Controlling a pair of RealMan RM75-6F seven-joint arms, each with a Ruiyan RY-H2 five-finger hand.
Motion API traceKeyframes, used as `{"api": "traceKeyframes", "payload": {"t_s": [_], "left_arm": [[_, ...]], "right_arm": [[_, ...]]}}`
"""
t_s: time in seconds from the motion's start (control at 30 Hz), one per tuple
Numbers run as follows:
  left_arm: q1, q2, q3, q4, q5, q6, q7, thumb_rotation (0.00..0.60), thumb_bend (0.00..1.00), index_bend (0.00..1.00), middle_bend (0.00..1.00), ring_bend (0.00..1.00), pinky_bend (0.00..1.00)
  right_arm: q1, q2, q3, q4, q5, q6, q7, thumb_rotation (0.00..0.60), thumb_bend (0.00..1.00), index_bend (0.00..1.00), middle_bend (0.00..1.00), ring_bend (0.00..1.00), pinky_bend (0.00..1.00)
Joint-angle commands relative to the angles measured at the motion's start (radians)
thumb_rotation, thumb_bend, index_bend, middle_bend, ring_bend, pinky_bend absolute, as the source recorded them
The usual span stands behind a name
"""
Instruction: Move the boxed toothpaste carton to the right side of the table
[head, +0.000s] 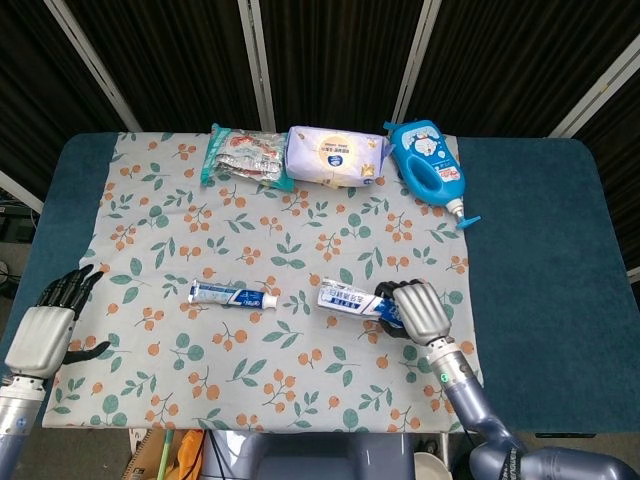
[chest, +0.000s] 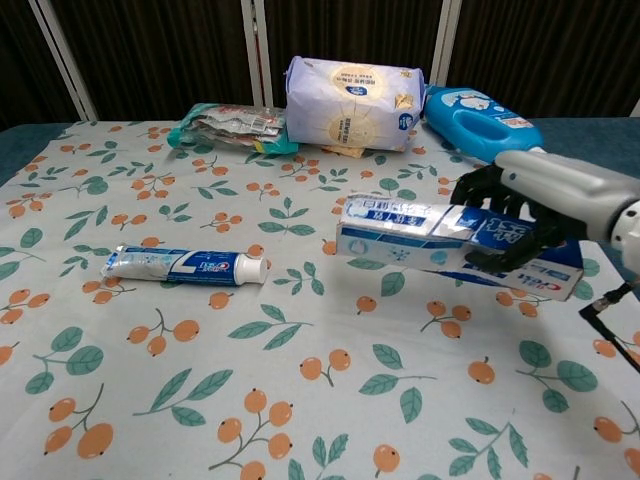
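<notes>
— Right robot hand (chest: 525, 215): what's it doing?

— Its dark fingers (chest: 478, 186) are wrapped over the top of the toothpaste carton (chest: 455, 245), with more curled under the near edge, so it grips the box near its right end. In the head view the same robot hand (head: 418, 312) covers that end of the carton (head: 347, 298).

— Is the box on the desk?

— It looks lifted clear of the floral cloth (chest: 300, 400) in the chest view, tilted so the right end sits lower in the picture, though I can't be sure the far end isn't touching.

— How does the carton look?

— Long, white and blue, with printed lettering along its face and a red mark at the right end. It sits right of centre over the cloth, in the front half.

— And the other robot hand?

— The left robot hand (head: 45, 330) hangs at the front left corner of the desk (head: 540, 280), fingers spread, holding nothing.

— Anything near the box?

— A loose toothpaste tube (chest: 185, 266) lies to its left, apart from it. Along the back edge are a foil packet (chest: 232, 127), a purple wipes pack (chest: 350, 104) and a blue bottle (chest: 485, 124).
</notes>
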Motion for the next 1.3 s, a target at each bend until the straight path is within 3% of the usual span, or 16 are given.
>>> {"api": "traceKeyframes", "payload": {"t_s": [0.03,0.17,0.3,0.5,0.87,1.3], "left_arm": [[-0.052,-0.007,-0.039,-0.022,-0.041,-0.059,0.055,0.6,0.04,0.12,0.17,0.21,0.28],[-0.17,-0.051,-0.103,-0.023,-0.112,-0.191,0.191,0.6,0.04,0.19,0.28,0.33,0.43],[-0.269,-0.113,-0.149,0.012,-0.213,-0.294,0.333,0.6,0.04,0.2,0.3,0.34,0.44],[-0.369,-0.188,-0.172,0.066,-0.316,-0.381,0.461,0.6,0.09,0.23,0.32,0.34,0.44],[-0.472,-0.265,-0.127,0.126,-0.385,-0.479,0.544,0.6,0.1,0.3,0.38,0.38,0.44],[-0.495,-0.347,-0.08,0.219,-0.392,-0.471,0.519,0.6,0.12,0.32,0.41,0.4,0.44]], "right_arm": [[-0.049,0.081,-0.025,-0.055,-0.072,0.059,0.066,0.6,0.34,0.49,0.52,0.51,0.45],[-0.087,0.144,-0.028,-0.084,-0.11,0.109,0.127,0.6,0.34,0.49,0.52,0.51,0.45],[-0.098,0.171,-0.027,-0.094,-0.129,0.117,0.165,0.6,0.34,0.49,0.52,0.51,0.45],[-0.106,0.183,-0.021,-0.088,-0.145,0.124,0.2,0.6,0.34,0.49,0.52,0.51,0.45],[-0.117,0.194,-0.001,-0.081,-0.155,0.135,0.248,0.6,0.34,0.49,0.52,0.51,0.45],[-0.126,0.195,0.006,-0.087,-0.153,0.134,0.252,0.6,0.34,0.49,0.52,0.51,0.45]]}}
